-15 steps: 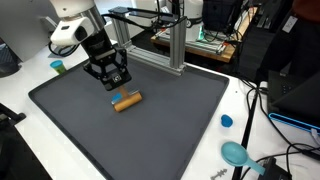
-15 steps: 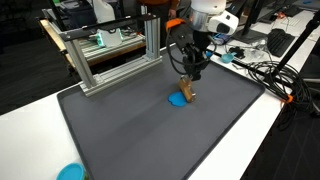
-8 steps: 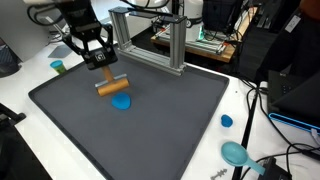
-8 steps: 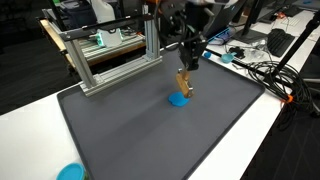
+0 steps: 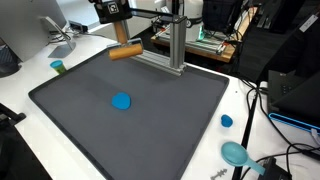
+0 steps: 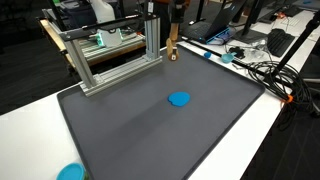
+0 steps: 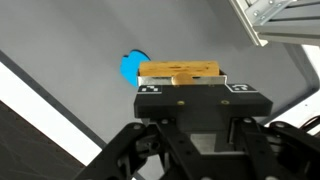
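Clearly, the hand (image 7: 180, 88) is clamped on the handle of a wooden roller, whose orange cylinder (image 7: 178, 71) hangs below the fingertips, well apart from the blue disc (image 5: 121, 101).

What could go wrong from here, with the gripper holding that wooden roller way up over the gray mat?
The gripper is shut on the wooden roller's handle high above the gray mat. If the hold slips, the piece would probably fall and roll, perhaps off the mat. In both exterior views it seems to hang near the aluminium frame, so a sideways swing might knock it against a post.
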`<state>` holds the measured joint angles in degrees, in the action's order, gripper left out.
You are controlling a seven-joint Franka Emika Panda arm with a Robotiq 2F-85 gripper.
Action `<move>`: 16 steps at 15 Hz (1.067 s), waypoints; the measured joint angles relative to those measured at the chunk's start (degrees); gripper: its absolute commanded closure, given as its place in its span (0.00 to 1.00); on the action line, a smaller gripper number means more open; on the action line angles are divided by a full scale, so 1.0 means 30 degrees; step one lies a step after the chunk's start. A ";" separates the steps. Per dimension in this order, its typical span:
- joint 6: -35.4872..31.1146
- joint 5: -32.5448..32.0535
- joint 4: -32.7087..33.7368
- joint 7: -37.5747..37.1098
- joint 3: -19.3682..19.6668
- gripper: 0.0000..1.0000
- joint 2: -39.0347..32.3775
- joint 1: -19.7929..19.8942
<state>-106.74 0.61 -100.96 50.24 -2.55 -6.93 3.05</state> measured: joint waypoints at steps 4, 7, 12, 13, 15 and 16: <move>-0.0050 0.0735 -0.2524 -0.3590 -0.0035 0.53 0.2081 -0.0691; -0.0334 0.0879 -0.3864 -0.5217 0.0009 0.53 0.3011 -0.0749; -0.0387 0.0876 -0.4193 -0.7934 0.0257 0.78 0.2921 -0.0724; -0.0375 0.0845 -0.4289 -0.8839 0.0405 0.78 0.2839 -0.0689; -0.0051 0.0853 -0.4484 -1.0420 0.0746 0.78 0.2801 -0.0568; 0.0112 0.0874 -0.4577 -1.1183 0.0945 0.78 0.2827 -0.0509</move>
<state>-106.41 3.23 -114.69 16.69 0.28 1.55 1.53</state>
